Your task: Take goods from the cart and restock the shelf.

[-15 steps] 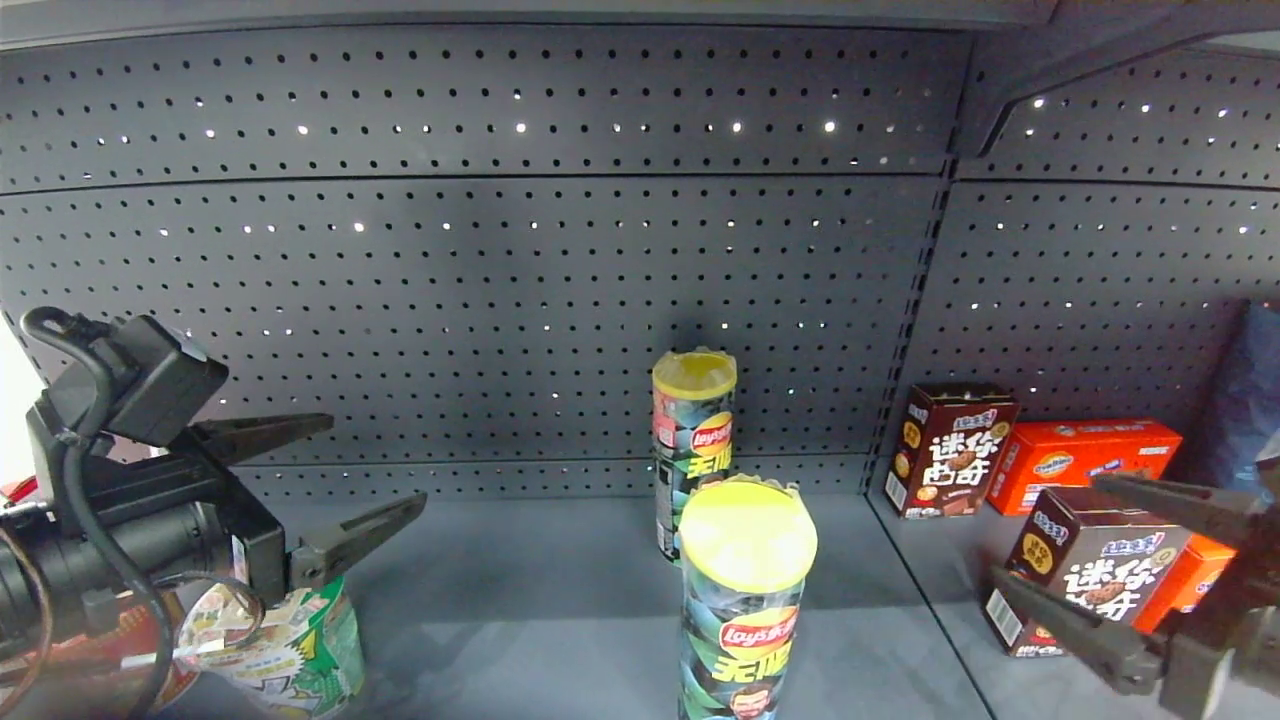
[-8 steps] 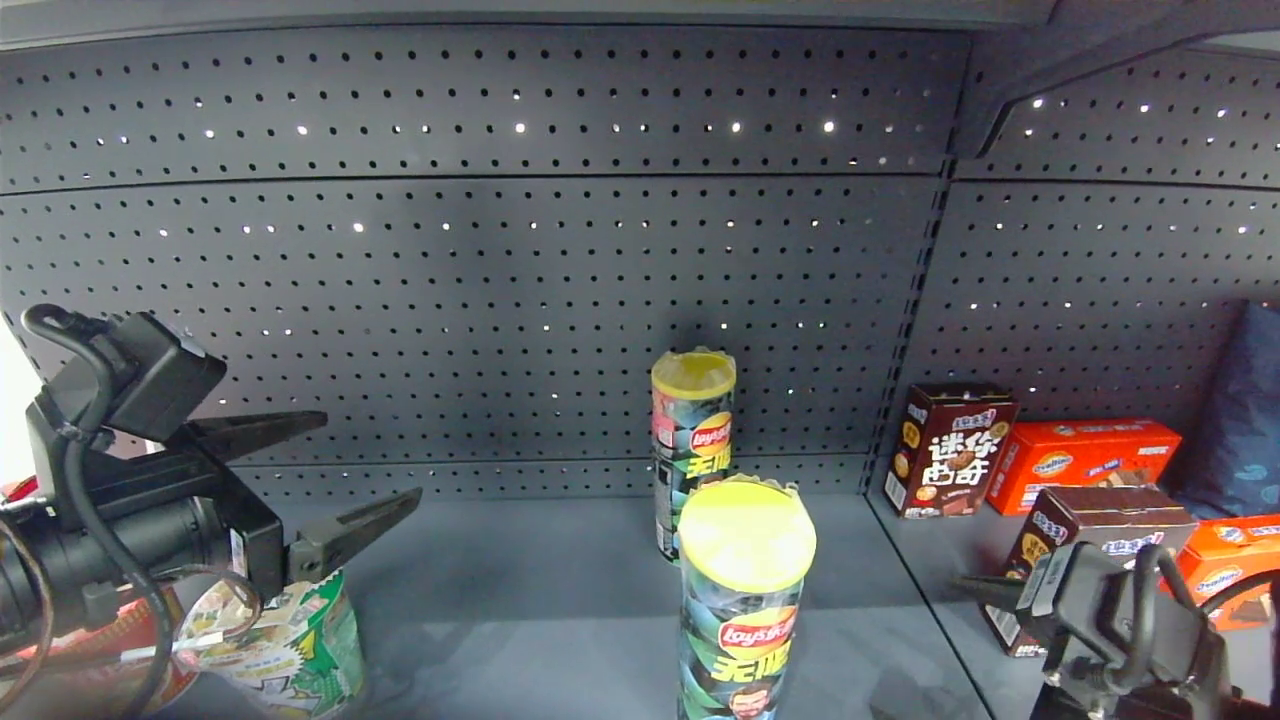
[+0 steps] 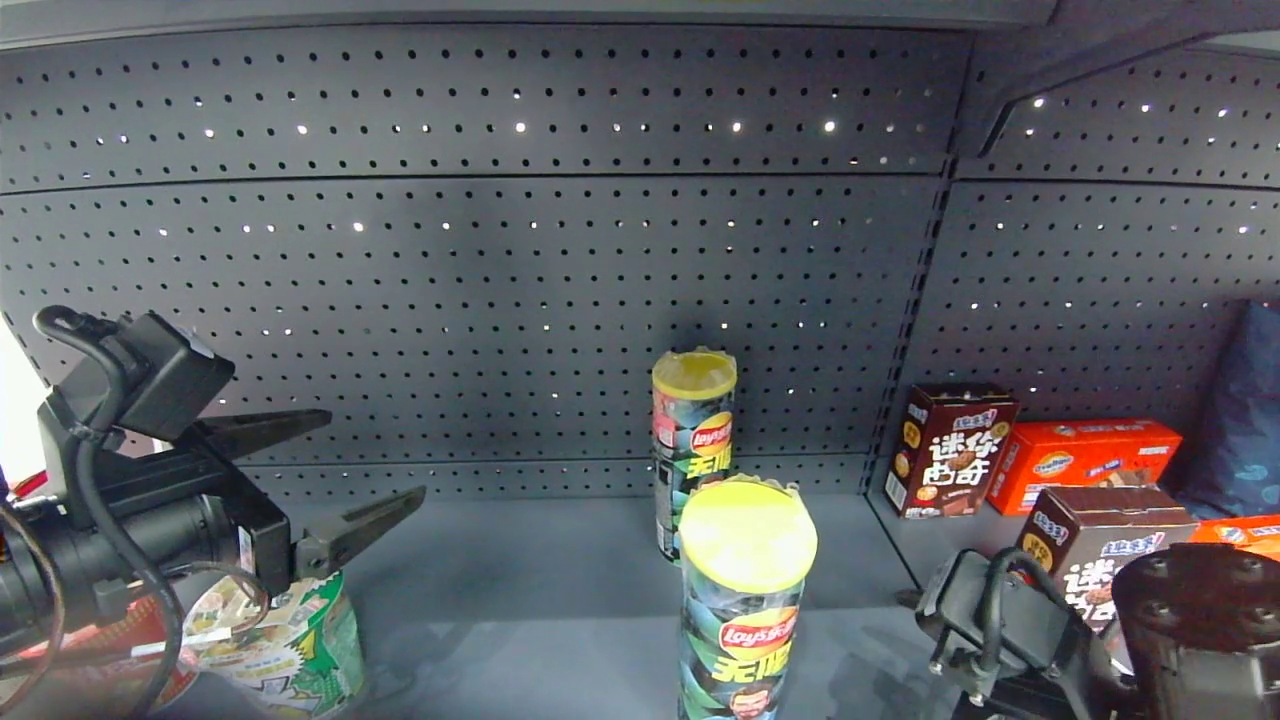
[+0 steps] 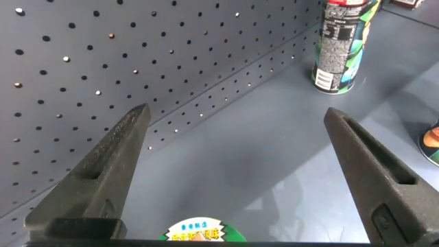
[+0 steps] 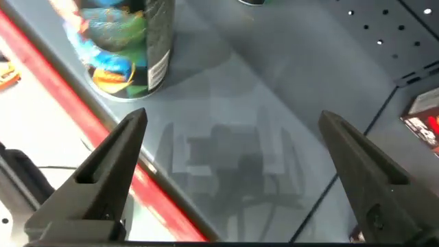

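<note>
My left gripper [image 3: 378, 453] hangs open at the left end of the grey shelf [image 3: 540, 610], just above a green and white cup of noodles [image 3: 290, 650]. Nothing lies between its fingers [image 4: 103, 178]; the cup's lid [image 4: 199, 234] shows below them. Two yellow-lidded chip cans stand mid-shelf, one at the back [image 3: 693, 440] and one at the front [image 3: 745, 600]. My right arm [image 3: 1040, 630] sits low at the front right. Its gripper [image 5: 233, 118] is open and empty over the shelf's front edge, beside the front chip can [image 5: 127, 44].
Brown snack boxes [image 3: 950, 450] [image 3: 1100, 560] and an orange box [image 3: 1085, 460] stand in the right bay, with a blue bag [image 3: 1245, 410] behind. A red strip [image 5: 75, 103] runs along the shelf's front edge. Bare shelf lies between the cup and the cans.
My right arm has dropped and drawn back from the front brown box, so only one fingertip still shows in the head view. The left arm has barely shifted.
</note>
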Controlling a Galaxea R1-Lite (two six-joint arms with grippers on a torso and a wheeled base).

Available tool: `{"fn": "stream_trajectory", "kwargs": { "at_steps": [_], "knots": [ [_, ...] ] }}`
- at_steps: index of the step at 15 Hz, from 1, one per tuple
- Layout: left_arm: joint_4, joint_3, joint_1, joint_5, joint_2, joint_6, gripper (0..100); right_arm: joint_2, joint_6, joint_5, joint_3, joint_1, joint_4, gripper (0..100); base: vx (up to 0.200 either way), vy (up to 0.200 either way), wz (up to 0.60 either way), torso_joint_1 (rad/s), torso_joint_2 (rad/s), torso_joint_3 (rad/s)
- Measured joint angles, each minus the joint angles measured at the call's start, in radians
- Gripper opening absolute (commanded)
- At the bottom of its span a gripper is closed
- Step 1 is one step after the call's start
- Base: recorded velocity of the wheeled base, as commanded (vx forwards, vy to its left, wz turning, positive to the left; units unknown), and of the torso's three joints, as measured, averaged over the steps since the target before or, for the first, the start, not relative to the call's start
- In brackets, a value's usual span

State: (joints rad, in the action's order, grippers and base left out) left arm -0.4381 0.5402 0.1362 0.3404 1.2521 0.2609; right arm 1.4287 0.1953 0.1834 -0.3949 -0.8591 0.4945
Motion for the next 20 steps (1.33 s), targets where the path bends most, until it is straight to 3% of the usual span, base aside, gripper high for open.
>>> {"fn": "stream_trajectory", "kwargs": {
  "at_steps": [7, 20],
  "knots": [
    [0.000, -0.003, 0.001, 0.000, 0.002, 0.002, 100, 0.093, 0.003, 0.002, -0.047, 0.039, 0.019, 100, 0.000, 0.000, 0.00, 0.000, 0.00, 0.000],
    [0.000, -0.014, 0.002, 0.001, 0.012, 0.003, 100, 0.167, 0.005, -0.002, -0.103, 0.004, 0.034, 100, 0.000, 0.000, 0.00, 0.000, 0.00, 0.000]
  ]
}}
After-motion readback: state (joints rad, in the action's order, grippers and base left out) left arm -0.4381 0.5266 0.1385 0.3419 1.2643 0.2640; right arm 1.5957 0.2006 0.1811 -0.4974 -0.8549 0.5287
